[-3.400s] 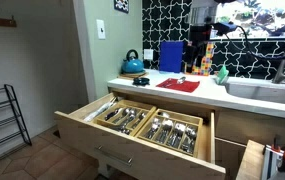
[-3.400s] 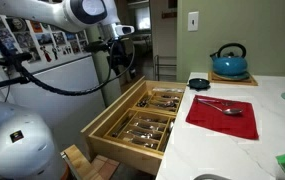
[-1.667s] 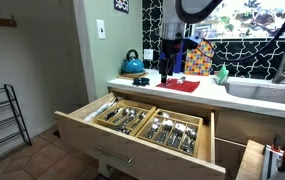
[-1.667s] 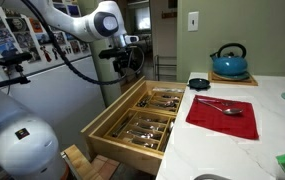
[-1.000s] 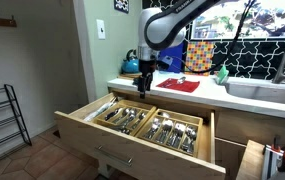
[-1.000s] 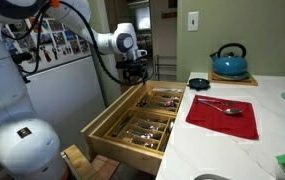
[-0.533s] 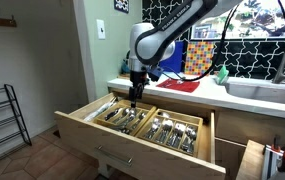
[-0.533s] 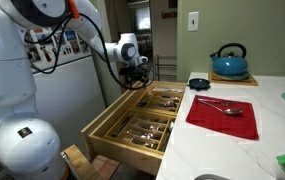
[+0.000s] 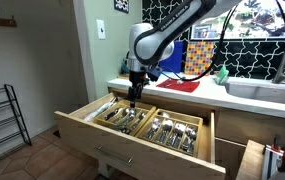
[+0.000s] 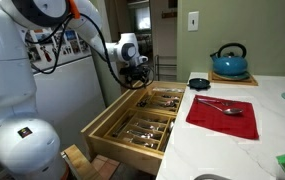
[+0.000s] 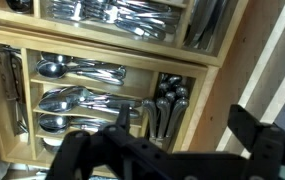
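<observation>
We find the gripper [image 9: 134, 96] wide open and empty, just above the pulled-out cutlery drawer [image 9: 102, 143], over the spoons [image 11: 77, 98] in one of two wooden trays [image 9: 152, 116]. On the counter [image 10: 272, 112] to the right lie one red cloth [image 10: 210, 120], one loose spoon [image 10: 222, 107] and one blue kettle [image 10: 228, 62].

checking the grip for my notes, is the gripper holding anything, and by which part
Nothing is held. The gripper hangs open above the cutlery drawer, with its jaws apart and empty over the spoons.
</observation>
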Robot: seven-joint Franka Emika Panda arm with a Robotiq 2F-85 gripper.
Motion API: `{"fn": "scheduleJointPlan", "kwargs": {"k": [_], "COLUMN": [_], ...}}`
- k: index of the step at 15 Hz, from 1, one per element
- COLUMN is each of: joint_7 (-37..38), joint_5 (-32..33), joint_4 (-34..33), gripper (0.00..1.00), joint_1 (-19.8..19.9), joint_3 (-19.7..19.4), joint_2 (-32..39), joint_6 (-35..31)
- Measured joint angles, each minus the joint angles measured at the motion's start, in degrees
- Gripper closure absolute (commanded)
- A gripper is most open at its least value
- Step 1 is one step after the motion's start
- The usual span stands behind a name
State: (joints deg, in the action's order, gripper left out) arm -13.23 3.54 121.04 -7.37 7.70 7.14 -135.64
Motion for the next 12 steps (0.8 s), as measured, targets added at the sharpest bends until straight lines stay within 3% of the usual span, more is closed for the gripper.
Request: {"fn": "scheduleJointPlan", "kwargs": {"k": [5,12], "joint_7": [-5.12,-19.95], "joint_5": [1.50,3.90], "joint_4": [-5.64,-16.02], "gripper": [0.00,0.00], "joint_1": [0.44,1.93], "joint_3": [-0.20,-0.16], "joint_2": [6.03,17.50], "joint_6": [2.40,2.58]}}
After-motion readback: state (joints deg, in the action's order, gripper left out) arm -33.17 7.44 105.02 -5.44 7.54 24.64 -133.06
